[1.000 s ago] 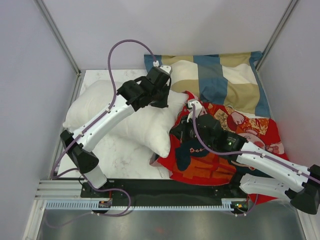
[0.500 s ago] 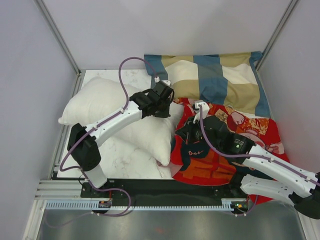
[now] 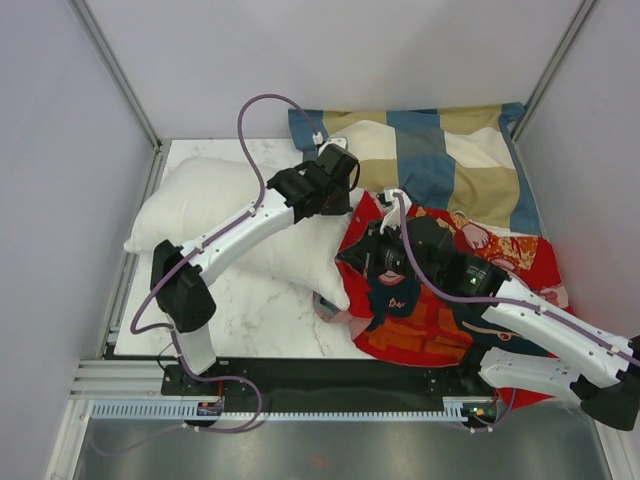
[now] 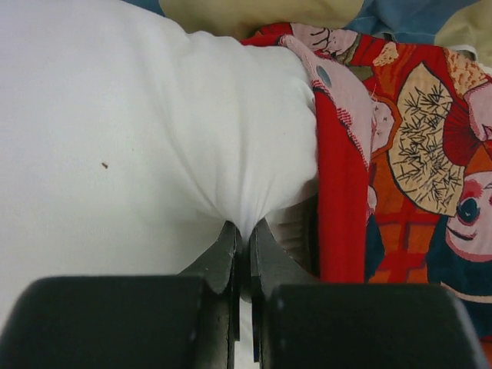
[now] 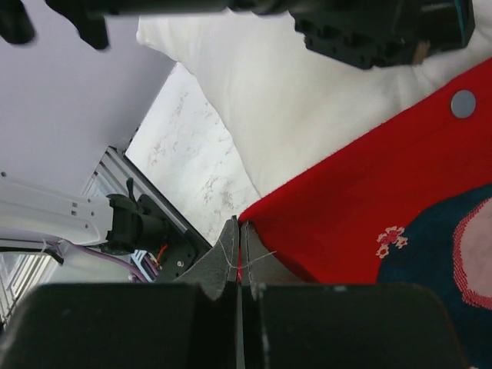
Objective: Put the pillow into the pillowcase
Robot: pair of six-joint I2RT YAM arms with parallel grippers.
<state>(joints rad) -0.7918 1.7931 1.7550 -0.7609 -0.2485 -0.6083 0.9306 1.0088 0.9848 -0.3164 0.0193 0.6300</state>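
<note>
The plump white pillow (image 3: 215, 205) lies across the left of the table, its right end tucked under the lifted edge of the red printed pillowcase (image 3: 440, 330). My left gripper (image 3: 345, 195) is shut on a pinch of the pillow (image 4: 154, 131) near that end, right beside the pillowcase's red hem (image 4: 338, 200). My right gripper (image 3: 372, 262) is shut on the pillowcase's edge (image 5: 338, 207), holding it raised over the pillow (image 5: 292, 100). The part of the pillow inside the case is hidden.
A blue, tan and cream checked pillow (image 3: 440, 160) lies at the back right, partly under the pillowcase. Bare marble tabletop (image 3: 255, 315) shows at front left. Grey walls close in on both sides; a black rail (image 3: 300, 375) runs along the near edge.
My left gripper has carried the pillow's end right and back, toward the pillowcase opening. My right gripper has lifted the pillowcase's edge up and slightly left over the pillow's corner.
</note>
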